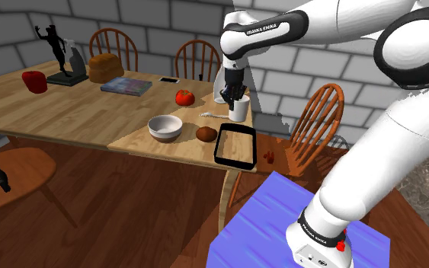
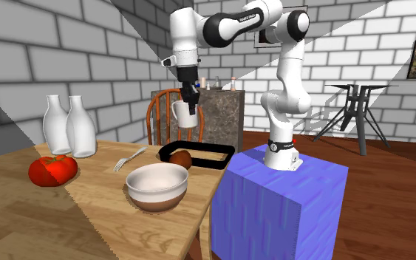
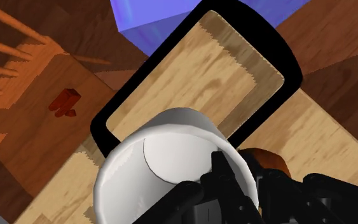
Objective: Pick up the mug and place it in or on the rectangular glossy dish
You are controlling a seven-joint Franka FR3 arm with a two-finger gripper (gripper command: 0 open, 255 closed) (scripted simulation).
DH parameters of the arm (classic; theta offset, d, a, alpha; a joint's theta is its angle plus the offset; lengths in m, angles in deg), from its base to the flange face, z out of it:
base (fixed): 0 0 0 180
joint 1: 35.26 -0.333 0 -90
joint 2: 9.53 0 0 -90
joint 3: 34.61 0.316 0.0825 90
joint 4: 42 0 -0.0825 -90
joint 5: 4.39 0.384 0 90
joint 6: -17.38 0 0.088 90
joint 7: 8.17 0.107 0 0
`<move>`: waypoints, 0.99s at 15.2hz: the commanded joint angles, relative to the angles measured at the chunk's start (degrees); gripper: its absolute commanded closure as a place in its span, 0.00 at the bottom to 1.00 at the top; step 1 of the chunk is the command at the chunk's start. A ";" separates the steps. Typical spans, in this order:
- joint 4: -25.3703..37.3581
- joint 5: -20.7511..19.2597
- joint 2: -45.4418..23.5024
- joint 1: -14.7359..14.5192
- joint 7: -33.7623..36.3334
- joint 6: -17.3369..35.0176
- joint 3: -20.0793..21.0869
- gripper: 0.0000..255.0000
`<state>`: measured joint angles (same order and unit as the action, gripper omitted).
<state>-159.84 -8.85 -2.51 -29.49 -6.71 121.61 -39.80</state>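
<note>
Clasping the white mug (image 1: pixel 240 112) at its rim with the pincer (image 1: pixel 234 97), fingers closed narrowly on the wall, apparently one inside and one outside. Holding it roughly upright and clear of the surface (image 1: pixel 68 114): hanging in the upper middle of the shoulder view, and in mid-air above the wood's far edge in the second exterior view. Aiming for the dish (image 1: pixel 218 146), a black-rimmed rectangle lying straight below the mug in the shoulder view, at the edge of the surface nearest the blue stand (image 1: pixel 258 221). Running its long axis from the mug's side toward that stand. Overlapping only the dish's nearer short end when seen along the pincer, with most of the dish stretching beyond toward the stand. Judging the coming move as a short carry along that long axis, stand-ward, then a straight descent. Minding the brown lump (image 1: pixel 206 135) sitting just beside the dish's rim.
</note>
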 commanded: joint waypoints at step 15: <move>-18.57 -1.20 12.82 0.19 1.29 5.72 0.27 1.00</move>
<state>-177.75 -10.00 10.67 -29.33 -5.40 126.26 -39.45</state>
